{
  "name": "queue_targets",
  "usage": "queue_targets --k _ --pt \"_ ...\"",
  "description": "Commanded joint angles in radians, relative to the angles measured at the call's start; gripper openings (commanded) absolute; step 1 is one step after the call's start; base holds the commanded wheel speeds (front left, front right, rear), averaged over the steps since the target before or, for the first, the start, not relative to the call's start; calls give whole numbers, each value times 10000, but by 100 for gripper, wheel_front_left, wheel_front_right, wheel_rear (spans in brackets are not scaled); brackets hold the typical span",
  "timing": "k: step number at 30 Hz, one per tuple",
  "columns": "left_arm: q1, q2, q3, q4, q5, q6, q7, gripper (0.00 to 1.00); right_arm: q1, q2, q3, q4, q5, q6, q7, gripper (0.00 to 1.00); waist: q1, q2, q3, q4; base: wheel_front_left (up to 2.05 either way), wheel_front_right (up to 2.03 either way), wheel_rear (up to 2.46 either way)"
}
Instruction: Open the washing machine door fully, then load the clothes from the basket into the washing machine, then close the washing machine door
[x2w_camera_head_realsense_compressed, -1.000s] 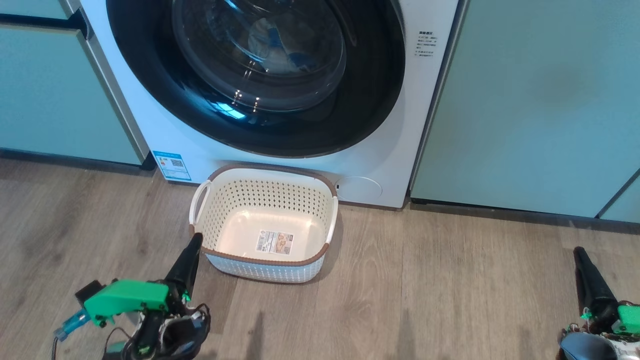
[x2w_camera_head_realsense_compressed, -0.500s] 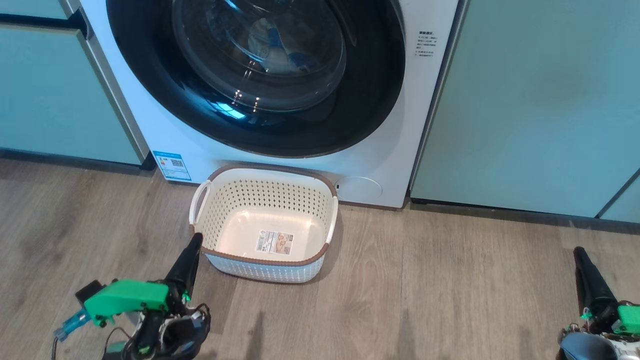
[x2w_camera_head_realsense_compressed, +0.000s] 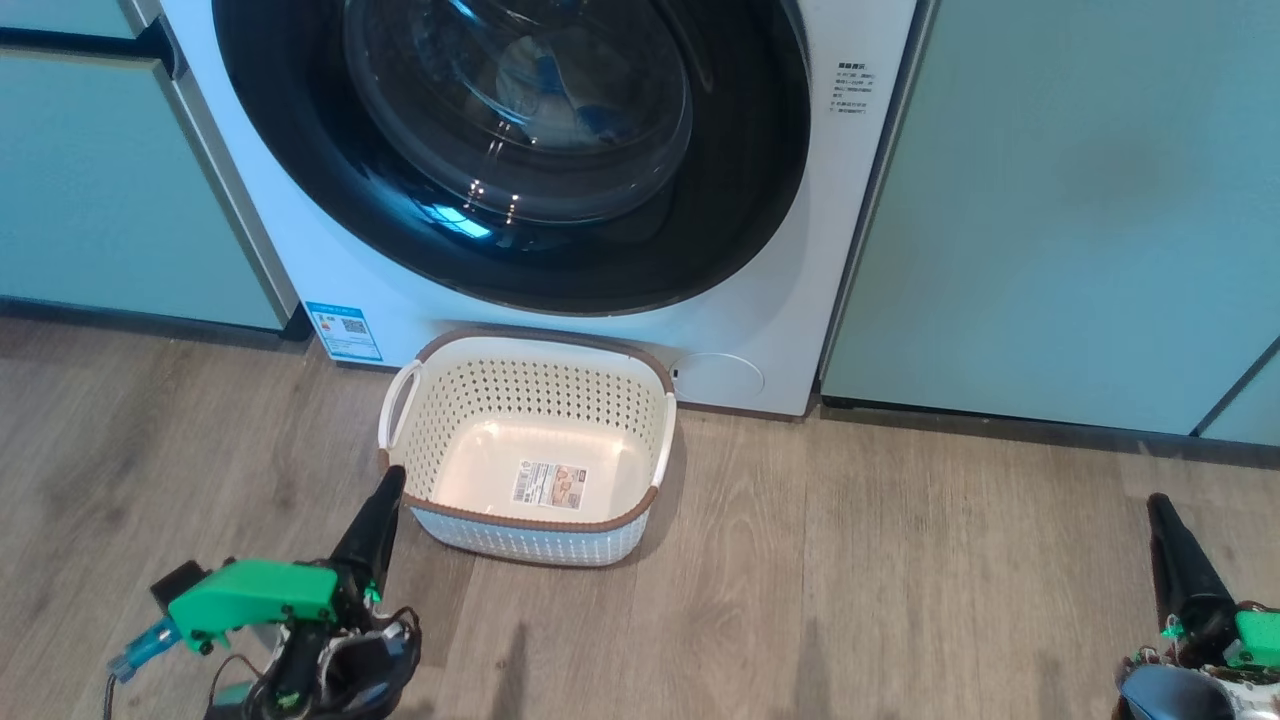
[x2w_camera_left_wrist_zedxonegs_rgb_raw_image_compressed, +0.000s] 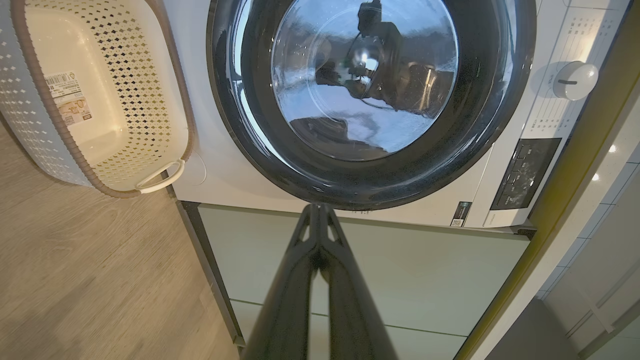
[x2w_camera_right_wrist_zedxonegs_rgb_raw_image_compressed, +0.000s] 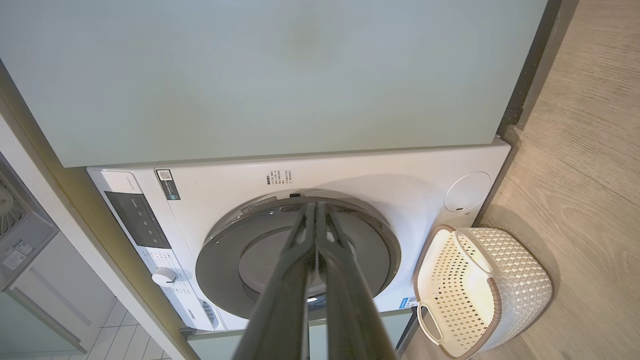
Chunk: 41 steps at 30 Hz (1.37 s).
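Observation:
The white washing machine (x2w_camera_head_realsense_compressed: 770, 300) stands between cabinets with its round black-rimmed washing machine door (x2w_camera_head_realsense_compressed: 755, 170) closed flat against the front. Through the glass, pale fabric with blue bits, the clothes (x2w_camera_head_realsense_compressed: 570, 100), lies in the drum. The cream perforated basket (x2w_camera_head_realsense_compressed: 530, 522) sits on the floor right before the machine, with nothing in it but a label on its bottom. My left gripper (x2w_camera_head_realsense_compressed: 392, 478) is shut and holds nothing, its tip just left of the basket's near corner. My right gripper (x2w_camera_head_realsense_compressed: 1157, 503) is shut, with nothing in it, far to the right over the floor. The left wrist view shows the door (x2w_camera_left_wrist_zedxonegs_rgb_raw_image_compressed: 500, 100) and basket (x2w_camera_left_wrist_zedxonegs_rgb_raw_image_compressed: 145, 75).
Pale teal cabinet doors (x2w_camera_head_realsense_compressed: 1050, 200) flank the machine on the right and on the left (x2w_camera_head_realsense_compressed: 100, 200). Wood-look floor (x2w_camera_head_realsense_compressed: 850, 600) spreads between the basket and my right gripper. The machine's dial (x2w_camera_left_wrist_zedxonegs_rgb_raw_image_compressed: 575, 80) and dark control panel sit along its top.

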Motion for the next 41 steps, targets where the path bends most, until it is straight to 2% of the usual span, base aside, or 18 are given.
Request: queue_targets --k 1,41 --pt "-281 81 348 -359 -50 -14 62 0 -534 -219 157 -366 77 16 56 0 0 0 0 0 0 0 0" --pt "-281 81 347 -359 -51 -14 61 0 -534 -219 157 -366 78 16 56 0 0 0 0 0 0 0 0"
